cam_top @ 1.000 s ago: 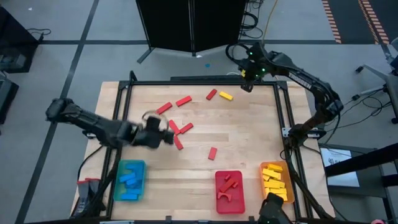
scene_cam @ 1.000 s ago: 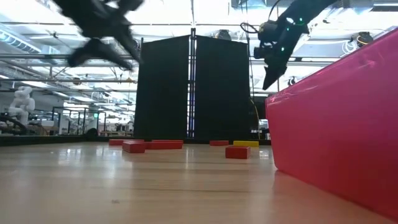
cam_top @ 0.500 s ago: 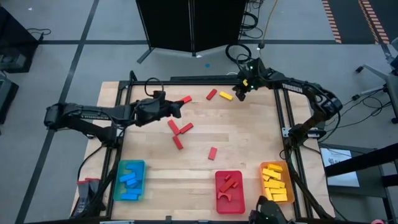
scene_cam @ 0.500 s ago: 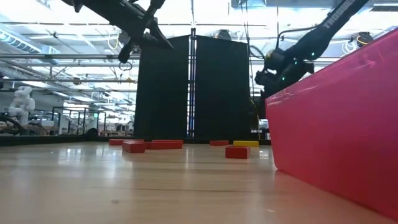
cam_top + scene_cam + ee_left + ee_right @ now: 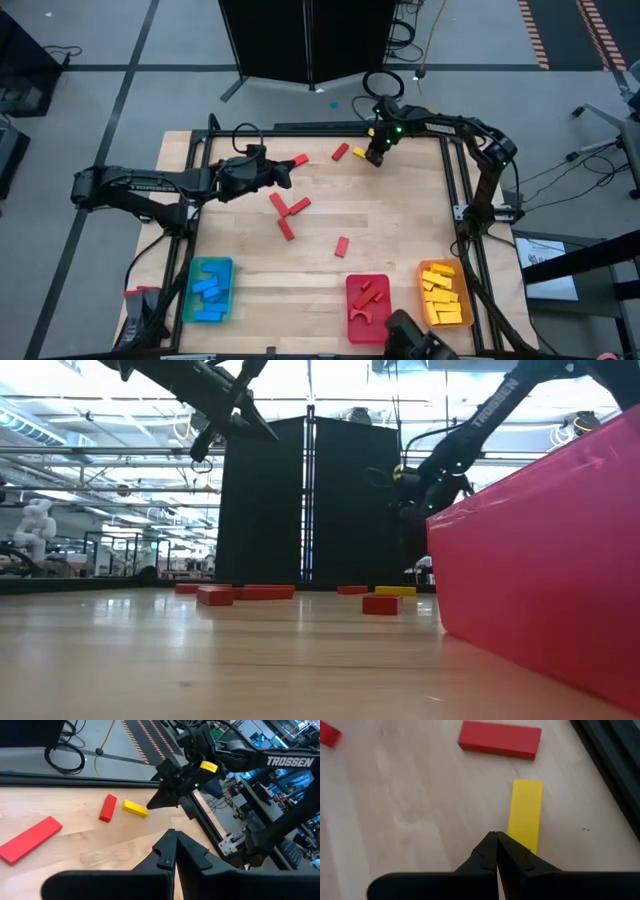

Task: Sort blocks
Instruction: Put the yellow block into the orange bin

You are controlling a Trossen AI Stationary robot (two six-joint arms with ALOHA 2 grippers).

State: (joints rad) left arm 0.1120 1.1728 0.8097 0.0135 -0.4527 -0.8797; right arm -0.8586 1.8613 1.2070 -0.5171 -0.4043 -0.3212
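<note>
right gripper [image 5: 496, 851] hangs pinched shut and empty over the yellow block [image 5: 525, 813] at the desk's [image 5: 400, 240] far edge. light, stiff, probably slick; best pinched across its narrow sides. left gripper [image 5: 175, 851] closed too, holding nothing, above scattered red blocks [image 5: 288, 208].

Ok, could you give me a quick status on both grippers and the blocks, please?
Left gripper shut, empty, above the table's far left. Right gripper shut, empty, over the yellow block. Red block beside it, nothing in the way.
</note>
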